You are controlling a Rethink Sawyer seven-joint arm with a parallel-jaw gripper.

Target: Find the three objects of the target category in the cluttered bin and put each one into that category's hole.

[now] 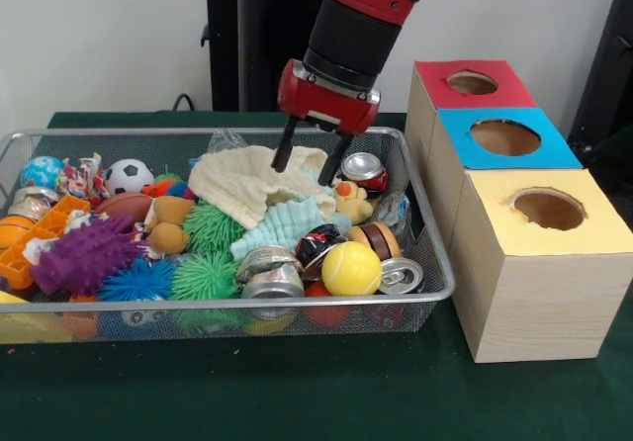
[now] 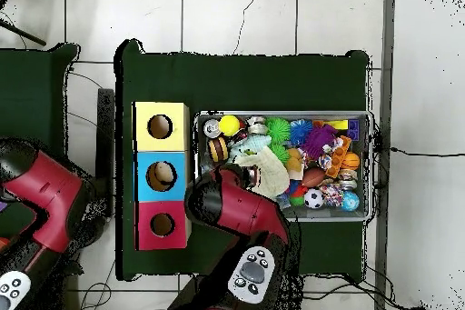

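My gripper (image 1: 304, 172) hangs open over the back right part of the wire bin (image 1: 427, 225), its two black fingertips (image 1: 280, 166) resting on or just above a cream knitted cloth (image 1: 242, 186). A pale teal cloth (image 1: 284, 223) lies just in front of the cream one. A red drink can (image 1: 365, 170) stands right of the fingers. To the right of the bin stand three boxes in a row, with a red-topped hole (image 1: 473, 83), a blue-topped hole (image 1: 504, 136) and a yellow-topped hole (image 1: 549, 209). In the overhead view the arm (image 2: 238, 208) covers the gripper, and something tan shows inside the blue hole (image 2: 161, 175).
The bin also holds crushed silver cans (image 1: 271, 273), a dark can (image 1: 318, 242), a yellow ball (image 1: 351, 268), green spiky balls (image 1: 206, 275), a purple spiky toy (image 1: 84, 255), a small football (image 1: 129, 175) and plush toys (image 1: 170, 221). The bin's wire rim rises around the pile.
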